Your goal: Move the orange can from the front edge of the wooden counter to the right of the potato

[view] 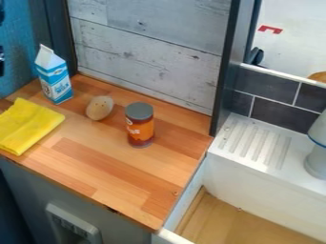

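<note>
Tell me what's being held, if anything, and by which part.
Nothing visible is held: the carton, potato, orange-labelled jar and yellow cloth all rest on the wooden counter.

The camera looks down at a slant from above and in front of the wooden tabletop (96, 169), facing the plank wall (146, 52) behind it. It stands fairly near, high enough to take in both the lid and the side of the jar (140, 128). The tabletop lies left of centre, its front edge running down to the right, while the white sink (261, 183) lies at the right, cut off by the view's edge.
</note>
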Tool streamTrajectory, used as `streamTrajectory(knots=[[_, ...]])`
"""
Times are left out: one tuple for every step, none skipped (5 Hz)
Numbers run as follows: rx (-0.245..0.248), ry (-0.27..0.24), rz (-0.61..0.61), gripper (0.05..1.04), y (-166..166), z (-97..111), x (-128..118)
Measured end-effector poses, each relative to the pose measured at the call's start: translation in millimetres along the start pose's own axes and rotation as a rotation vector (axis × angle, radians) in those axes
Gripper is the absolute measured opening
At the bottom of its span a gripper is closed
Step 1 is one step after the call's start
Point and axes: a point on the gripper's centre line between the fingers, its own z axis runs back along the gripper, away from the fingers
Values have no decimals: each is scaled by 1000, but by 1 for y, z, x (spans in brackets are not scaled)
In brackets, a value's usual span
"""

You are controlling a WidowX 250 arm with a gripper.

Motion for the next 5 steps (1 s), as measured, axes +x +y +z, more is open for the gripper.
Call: streamTrajectory(knots=[[-2,4,3,1001,2,0,-2],[-3,5,3,1001,2,-1,-2],[-3,5,4,1001,2,-1,-3],[-3,5,3,1001,2,-1,-2],[-3,5,4,1001,2,-1,-3]])
